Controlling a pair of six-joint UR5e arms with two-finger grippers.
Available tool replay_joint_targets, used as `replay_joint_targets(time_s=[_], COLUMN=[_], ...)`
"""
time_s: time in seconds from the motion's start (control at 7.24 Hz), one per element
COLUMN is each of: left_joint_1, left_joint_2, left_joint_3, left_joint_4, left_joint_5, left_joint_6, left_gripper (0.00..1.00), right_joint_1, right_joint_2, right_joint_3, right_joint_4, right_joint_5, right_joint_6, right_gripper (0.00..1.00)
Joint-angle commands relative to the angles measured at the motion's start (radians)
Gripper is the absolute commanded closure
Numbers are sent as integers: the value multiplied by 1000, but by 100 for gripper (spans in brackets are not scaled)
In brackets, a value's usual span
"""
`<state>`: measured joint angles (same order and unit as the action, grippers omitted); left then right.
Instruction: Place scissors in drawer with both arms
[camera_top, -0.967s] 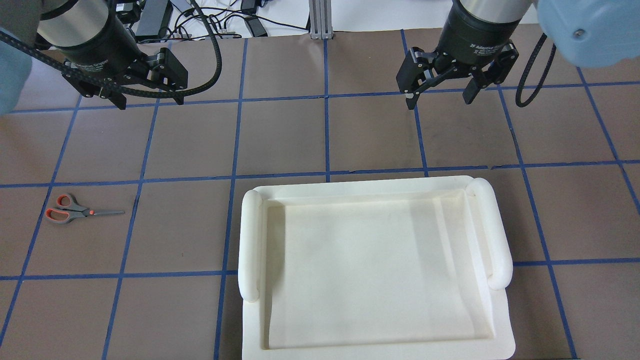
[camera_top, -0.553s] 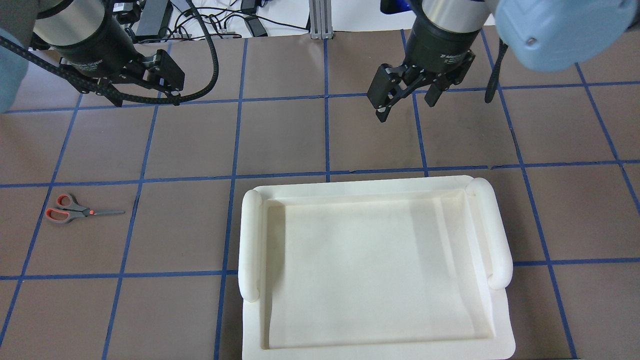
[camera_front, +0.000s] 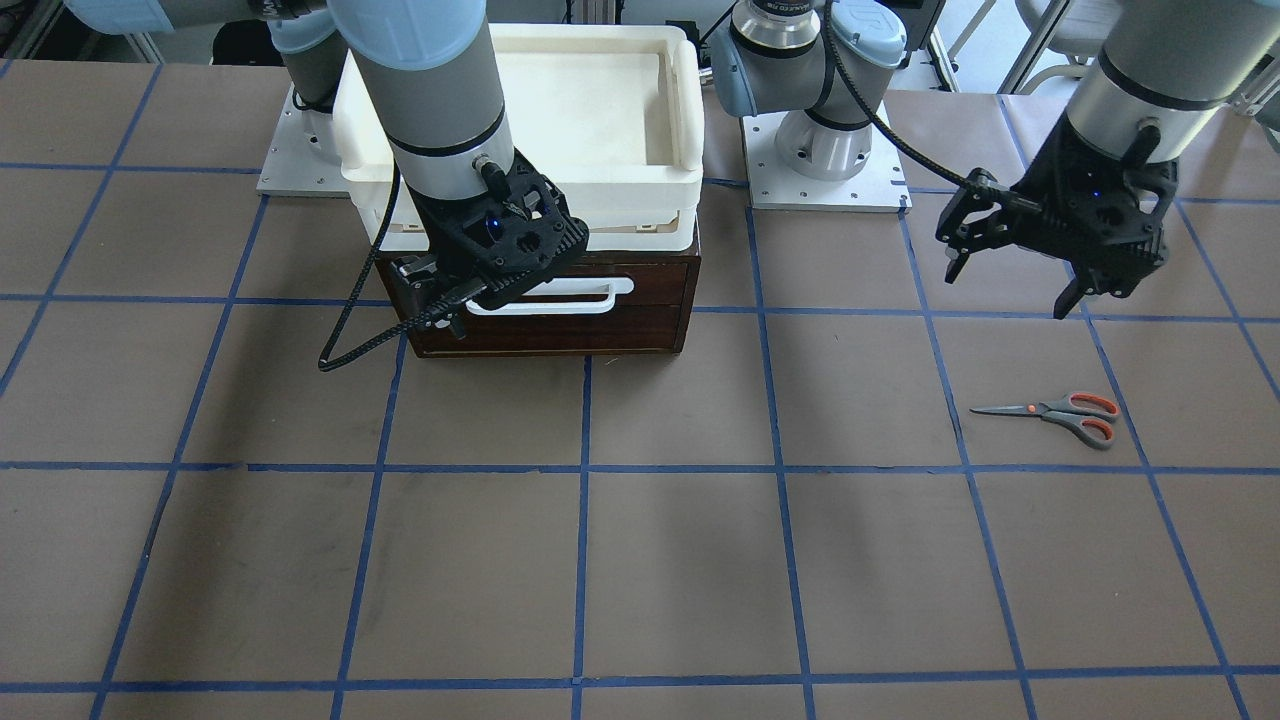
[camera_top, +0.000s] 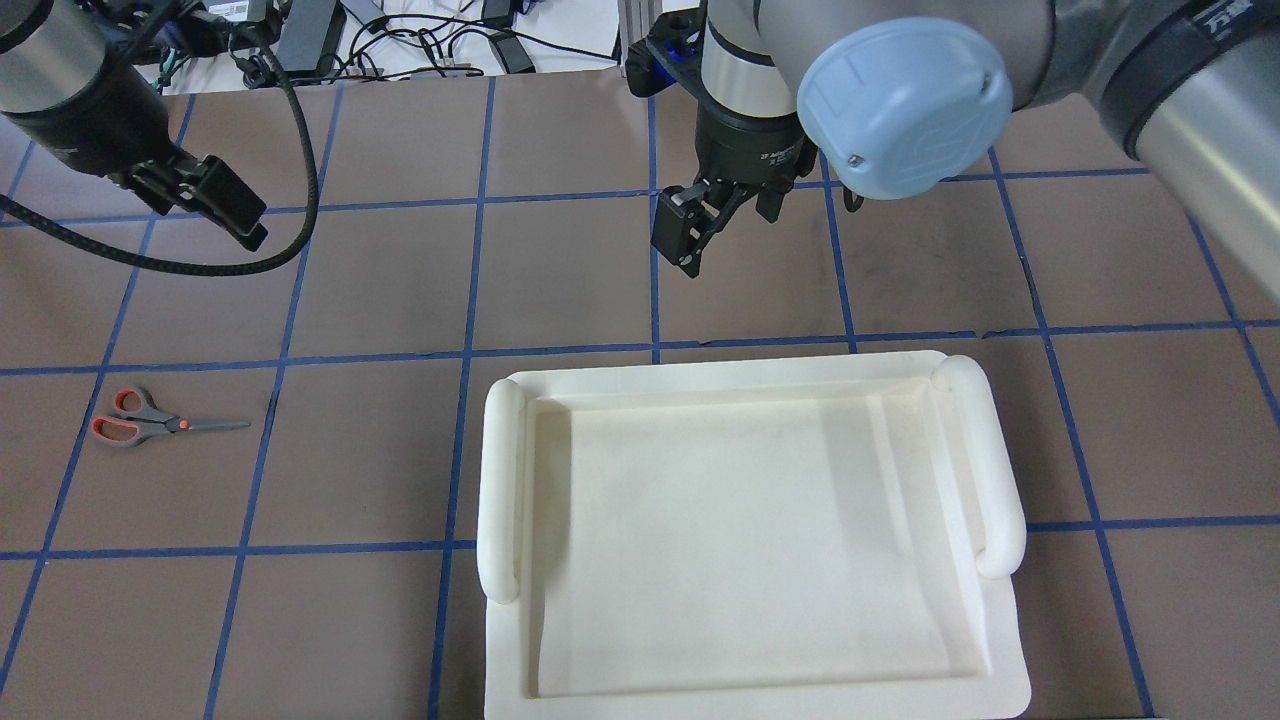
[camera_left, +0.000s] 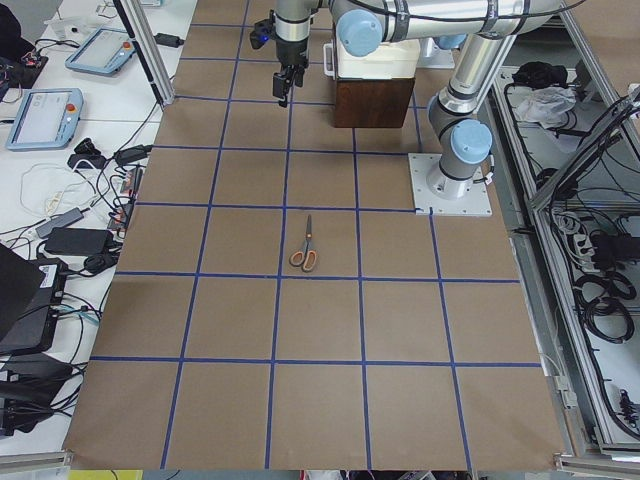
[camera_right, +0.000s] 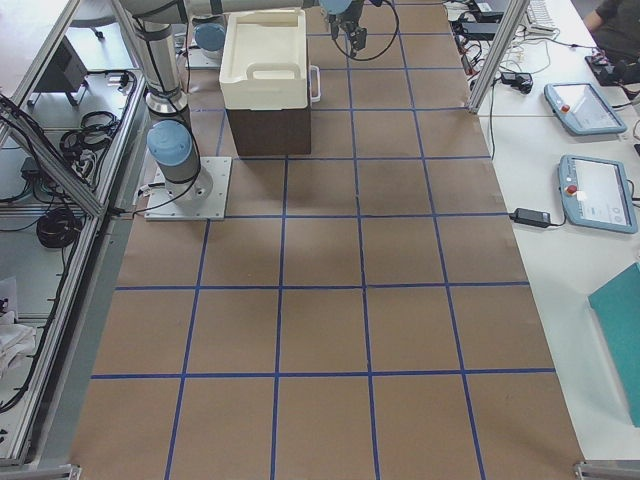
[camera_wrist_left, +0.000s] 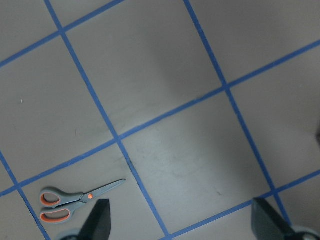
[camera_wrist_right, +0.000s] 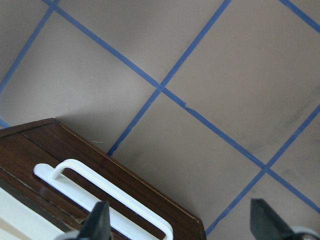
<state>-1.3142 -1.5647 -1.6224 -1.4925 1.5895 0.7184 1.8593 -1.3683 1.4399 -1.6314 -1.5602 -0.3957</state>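
Note:
The scissors (camera_front: 1060, 415) lie flat on the table at my left side, also in the overhead view (camera_top: 150, 427) and the left wrist view (camera_wrist_left: 75, 200). My left gripper (camera_front: 1008, 292) is open and empty, hovering above and behind them. The dark brown drawer (camera_front: 640, 285) is shut in its small cabinet, its white bar handle (camera_front: 590, 298) facing away from me. My right gripper (camera_front: 470, 300) is open and empty, well above and beyond the handle, apart from it in the right wrist view (camera_wrist_right: 100, 192).
A cream-white plastic tray (camera_top: 500, 470) sits on top of the cabinet and hides it from overhead. Cables and power bricks (camera_top: 420, 40) lie past the table's far edge. Brown paper with a blue tape grid covers the table.
My right gripper has swung left and a little down. My left gripper has shifted left and turned. The scissors have not moved.

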Motion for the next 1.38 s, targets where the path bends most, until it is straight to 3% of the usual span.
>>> replay_joint_targets(time_s=[0.0, 0.14, 0.55, 0.83, 0.97, 1.24], left_joint_1=[126, 172, 338, 360, 362, 386], left_joint_2=[-23, -37, -130, -219, -269, -336], left_joint_3=[-126, -151, -157, -166, -191, -308], left_joint_4=[61, 73, 103, 233, 326, 652], left_joint_5=[0, 9, 30, 30, 30, 30], left_joint_6=[230, 366, 950, 1210, 1360, 1528], left_gripper=[0, 0, 0, 0, 0, 0], right_joint_1=[9, 9, 12, 17, 15, 20], right_joint_2=[18, 26, 18, 17, 29, 82], right_joint_3=[2, 2, 17, 94, 112, 108], right_joint_4=[-7, -7, 13, 2, -40, -149], right_joint_5=[-78, -58, -43, -41, -41, -35], right_joint_6=[-61, -72, -526, -693, -836, -1056], right_gripper=[0, 0, 0, 0, 0, 0])
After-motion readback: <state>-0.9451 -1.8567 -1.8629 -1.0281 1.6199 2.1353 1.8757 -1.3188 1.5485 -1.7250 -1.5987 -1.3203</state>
